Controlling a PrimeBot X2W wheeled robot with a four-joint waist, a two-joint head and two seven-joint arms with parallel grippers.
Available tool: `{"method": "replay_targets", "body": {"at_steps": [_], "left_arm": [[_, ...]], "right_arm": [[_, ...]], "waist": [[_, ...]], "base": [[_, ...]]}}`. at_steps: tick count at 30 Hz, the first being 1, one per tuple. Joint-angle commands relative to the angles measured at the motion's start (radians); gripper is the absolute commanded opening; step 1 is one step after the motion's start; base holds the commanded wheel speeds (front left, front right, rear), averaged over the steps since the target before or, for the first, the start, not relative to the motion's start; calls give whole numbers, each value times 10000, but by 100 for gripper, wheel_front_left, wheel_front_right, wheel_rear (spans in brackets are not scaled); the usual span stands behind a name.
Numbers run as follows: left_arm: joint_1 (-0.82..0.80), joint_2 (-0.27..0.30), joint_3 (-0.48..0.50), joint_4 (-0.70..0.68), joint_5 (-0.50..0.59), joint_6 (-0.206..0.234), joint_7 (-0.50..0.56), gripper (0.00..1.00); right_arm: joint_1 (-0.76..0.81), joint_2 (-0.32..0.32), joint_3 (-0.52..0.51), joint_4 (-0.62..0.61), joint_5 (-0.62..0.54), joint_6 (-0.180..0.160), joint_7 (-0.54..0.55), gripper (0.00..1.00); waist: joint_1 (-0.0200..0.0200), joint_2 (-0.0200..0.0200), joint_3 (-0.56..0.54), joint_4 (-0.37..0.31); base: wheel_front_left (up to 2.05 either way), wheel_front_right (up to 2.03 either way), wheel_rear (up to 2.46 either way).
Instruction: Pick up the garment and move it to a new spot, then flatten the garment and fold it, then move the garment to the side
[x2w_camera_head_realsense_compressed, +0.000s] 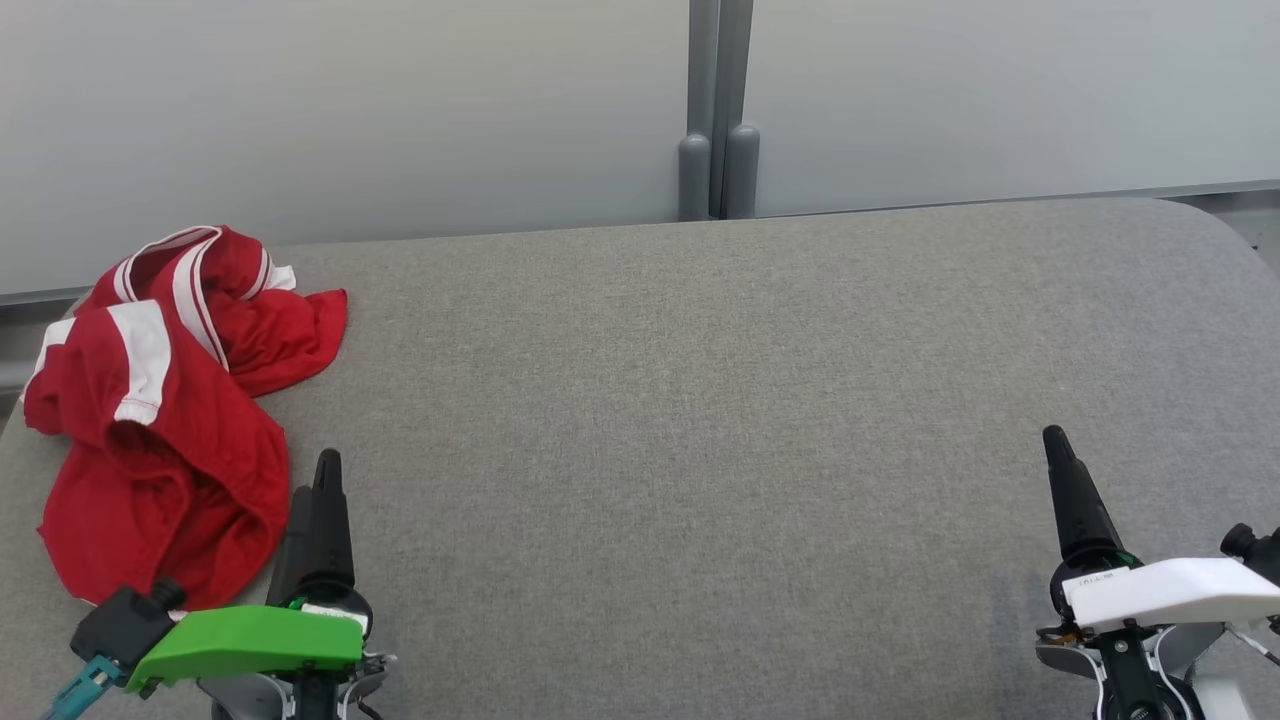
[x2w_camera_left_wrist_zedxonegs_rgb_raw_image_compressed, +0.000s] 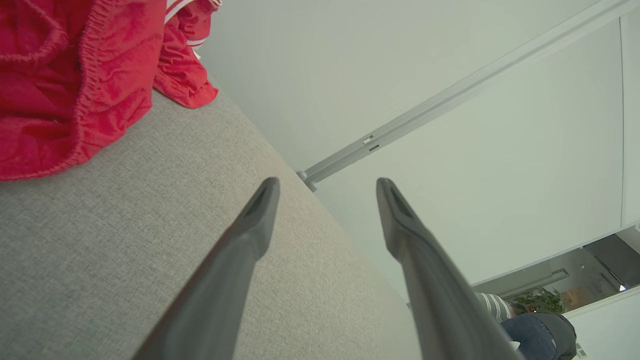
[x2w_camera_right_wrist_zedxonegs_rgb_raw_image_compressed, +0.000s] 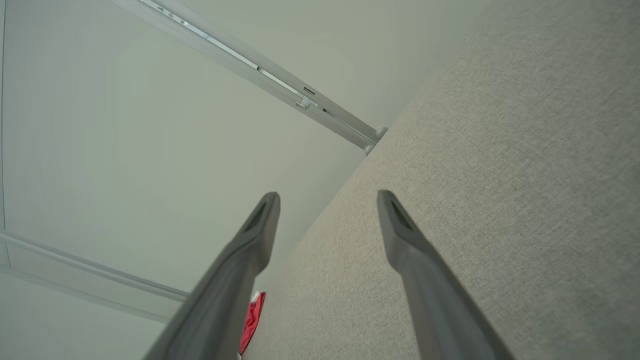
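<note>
The garment (x2w_camera_head_realsense_compressed: 170, 400), red with white stripes, lies crumpled at the left end of the grey fabric table (x2w_camera_head_realsense_compressed: 700, 420). My left gripper (x2w_camera_head_realsense_compressed: 315, 478) stands just right of its near edge, apart from the cloth. In the left wrist view the left gripper (x2w_camera_left_wrist_zedxonegs_rgb_raw_image_compressed: 327, 184) is open and empty, with the garment (x2w_camera_left_wrist_zedxonegs_rgb_raw_image_compressed: 75, 75) at the upper left. My right gripper (x2w_camera_head_realsense_compressed: 1058, 442) is at the lower right, far from the cloth. It is open with nothing between its fingers in the right wrist view (x2w_camera_right_wrist_zedxonegs_rgb_raw_image_compressed: 328, 196), where a red sliver of the garment (x2w_camera_right_wrist_zedxonegs_rgb_raw_image_compressed: 252, 320) shows far off.
A pale wall panel with a grey post (x2w_camera_head_realsense_compressed: 718, 110) runs behind the table's far edge. The table's right corner (x2w_camera_head_realsense_compressed: 1210, 225) is rounded. A person (x2w_camera_left_wrist_zedxonegs_rgb_raw_image_compressed: 530, 325) in a striped top and jeans shows beyond a gap in the wall.
</note>
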Motion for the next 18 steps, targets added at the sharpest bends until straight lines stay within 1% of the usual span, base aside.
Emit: {"method": "replay_targets", "body": {"at_steps": [1,2,10,15,16,18], "left_arm": [[-126,55,-48,-240,758,32,-123,100],[-126,55,-48,-240,758,32,-123,100],[-5,67,-125,-324,2598,130,-355,100],[95,84,-181,-297,3543,192,-486,100],[148,99,-208,-263,3893,202,-548,100],[195,102,-227,-250,4191,223,-593,100]], "right_arm": [[-9,-78,84,-303,-551,6,-167,100],[-9,-78,84,-303,-551,6,-167,100],[130,-89,445,-491,-1983,6,-483,100],[200,-93,690,-477,-2843,7,-663,100],[220,-95,781,-440,-3195,6,-737,100],[242,-98,849,-429,-3519,7,-813,100]], "waist": [[0,15,-12,7],[0,15,-12,7],[0,18,-56,37],[0,20,-81,59],[0,21,-91,63],[0,21,-103,65]], "base": [[0,0,0],[0,0,0],[0,0,0],[0,0,0],[0,0,0],[0,0,0]]}}
